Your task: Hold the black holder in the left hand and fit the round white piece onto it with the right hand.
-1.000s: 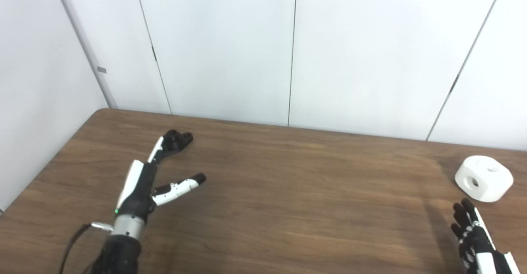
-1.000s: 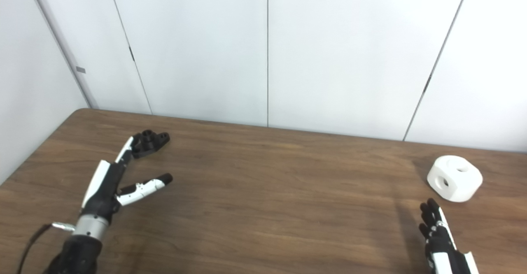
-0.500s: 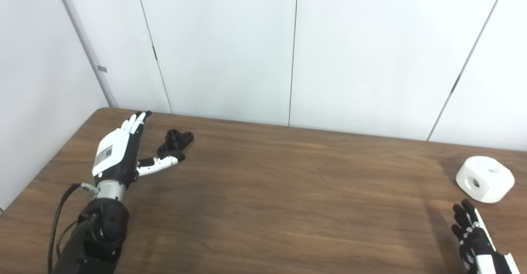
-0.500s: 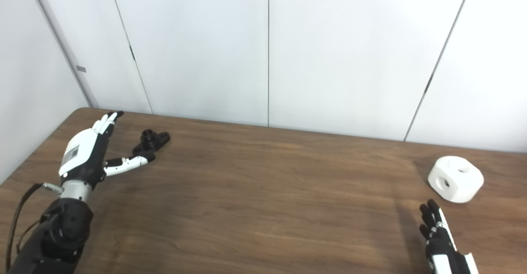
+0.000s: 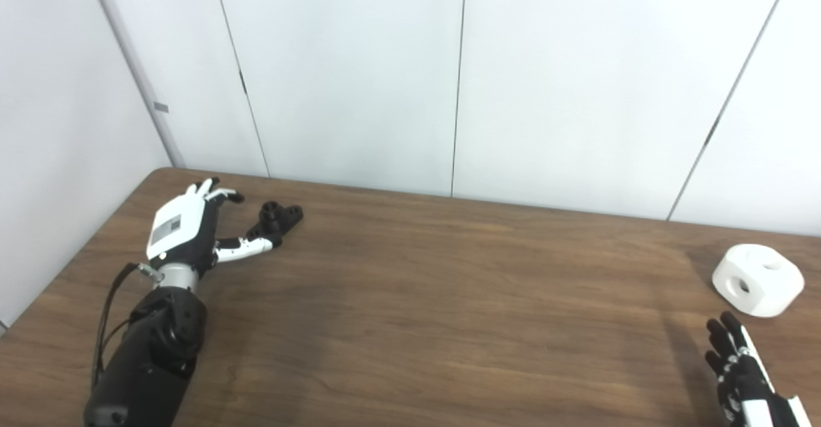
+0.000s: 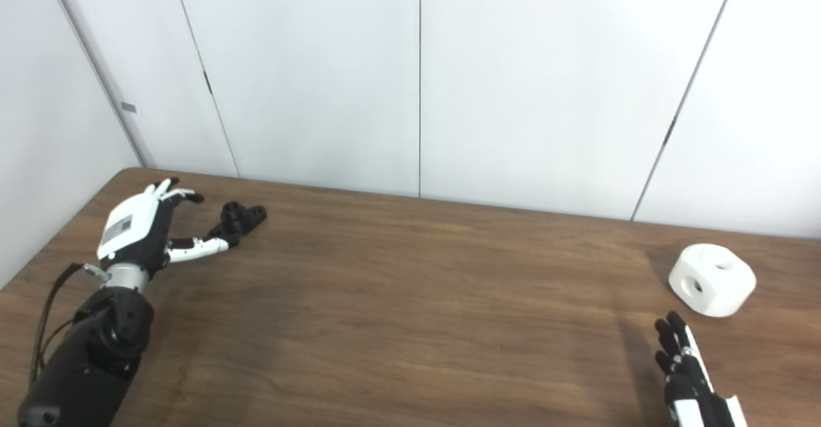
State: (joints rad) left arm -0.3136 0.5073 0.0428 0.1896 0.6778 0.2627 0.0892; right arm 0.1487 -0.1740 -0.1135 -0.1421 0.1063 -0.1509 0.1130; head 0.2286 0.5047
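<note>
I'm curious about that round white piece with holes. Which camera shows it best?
The right eye view: the round white piece sits further from the picture's edge. The left eye view shows it whole too, nearer the right border.

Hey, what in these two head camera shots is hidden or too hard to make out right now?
- Right hand: both views cut it off at the bottom edge; palm and thumb are unseen.
- Black holder: small and dark; whether the left hand's thumb touches its near end cannot be told.
- Round white piece: its far side and underside are hidden by its own body.
</note>
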